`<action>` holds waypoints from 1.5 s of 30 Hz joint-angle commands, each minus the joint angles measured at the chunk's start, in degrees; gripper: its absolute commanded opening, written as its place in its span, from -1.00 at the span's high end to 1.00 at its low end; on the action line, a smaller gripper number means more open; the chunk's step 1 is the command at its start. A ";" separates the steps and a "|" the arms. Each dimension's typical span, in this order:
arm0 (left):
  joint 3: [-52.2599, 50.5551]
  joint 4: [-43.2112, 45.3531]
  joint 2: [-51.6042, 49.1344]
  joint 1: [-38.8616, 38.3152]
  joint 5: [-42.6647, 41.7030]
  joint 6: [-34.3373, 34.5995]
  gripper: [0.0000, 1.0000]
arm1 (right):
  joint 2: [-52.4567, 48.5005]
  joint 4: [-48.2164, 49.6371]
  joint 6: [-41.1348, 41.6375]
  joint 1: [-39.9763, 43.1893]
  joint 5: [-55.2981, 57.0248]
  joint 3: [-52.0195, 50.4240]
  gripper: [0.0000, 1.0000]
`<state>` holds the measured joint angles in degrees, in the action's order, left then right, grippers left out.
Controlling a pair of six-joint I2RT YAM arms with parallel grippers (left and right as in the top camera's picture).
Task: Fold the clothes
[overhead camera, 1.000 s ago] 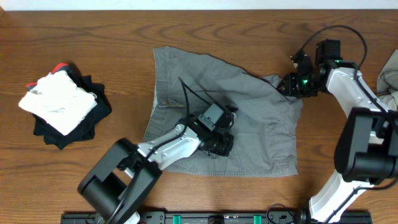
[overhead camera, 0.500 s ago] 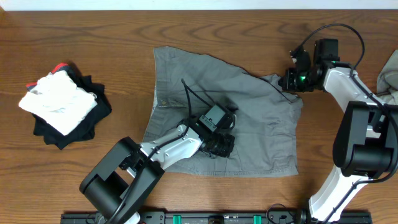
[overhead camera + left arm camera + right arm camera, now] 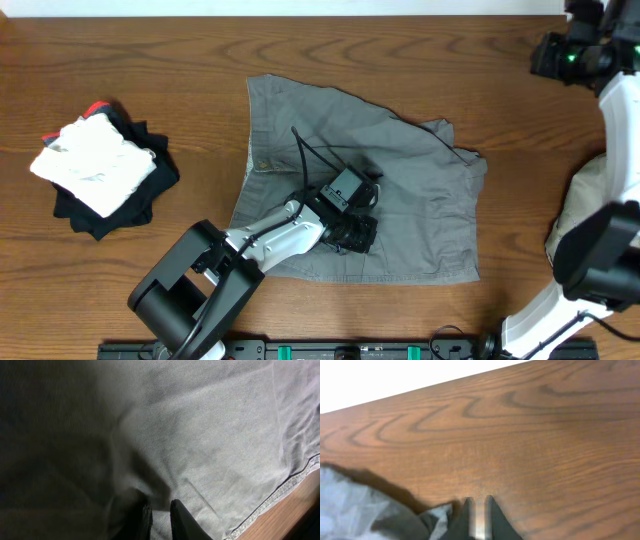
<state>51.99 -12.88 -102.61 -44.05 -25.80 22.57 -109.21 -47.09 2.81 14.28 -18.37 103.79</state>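
The left gripper (image 3: 160,515) is pressed down onto the grey shorts (image 3: 400,150), its jaws narrowed almost together with what looks like a small ridge of the cloth pinched between them. The shorts lie spread and wrinkled in the middle of the tabletop (image 3: 150,60), one hem near the front edge. The right gripper (image 3: 479,510) hangs over bare wood at the far right corner, well apart from the shorts, jaws closed on nothing. A beige garment (image 3: 578,210) waits at the right edge, and a stack of folded clothes (image 3: 100,165) sits at the left.

My judgement: the fold of the shorts is only beginning. The next move calls for the right arm to come to a far corner, so both arms can carry one half over the other evenly.

No brand, label or writing can be read
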 commanded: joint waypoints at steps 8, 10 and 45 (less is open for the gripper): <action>-0.42 -0.11 -0.48 -0.17 -0.55 0.44 0.67 | -7.98 1.11 -1.84 -3.41 -7.21 -11.17 0.16; -0.42 -0.11 -0.48 -0.17 -0.52 0.44 0.67 | -9.88 2.56 -1.84 -4.37 -8.81 -12.70 0.14; -0.42 -0.31 -0.48 -0.17 -0.11 0.24 0.67 | -12.31 4.28 -1.20 -3.74 -18.75 -10.36 0.04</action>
<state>51.99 -13.02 -102.61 -44.05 -25.78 22.70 -121.91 -42.39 1.91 11.66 -34.89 92.95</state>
